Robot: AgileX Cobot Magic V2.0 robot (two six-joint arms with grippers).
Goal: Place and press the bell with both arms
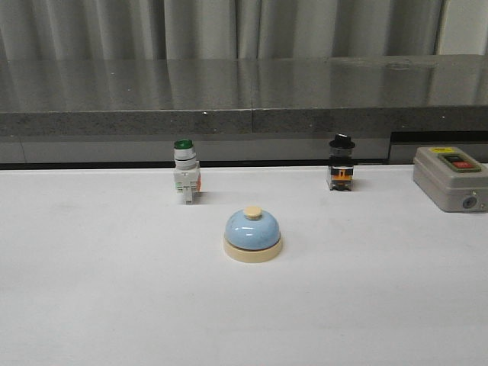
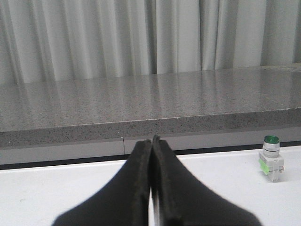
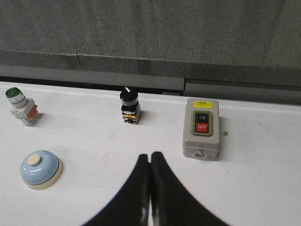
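The right gripper (image 3: 150, 157), fingers pressed shut and empty, has the bell (image 3: 41, 169) at lower left; the left gripper (image 2: 151, 141), likewise shut, does not see it.

Left hand (image 2: 151, 141) and right hand (image 3: 150, 157) both closed, empty.

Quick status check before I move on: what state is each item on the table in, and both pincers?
Light-blue dome bell with cream base: upright on the white table, untouched.
Green-capped white push-button switch: standing upright, apart from the bell.
Black-knobbed selector switch: standing upright.
Grey box with ON/OFF buttons: lying flat, buttons up.
Left pincer: shut, empty.
Right pincer: shut, empty.
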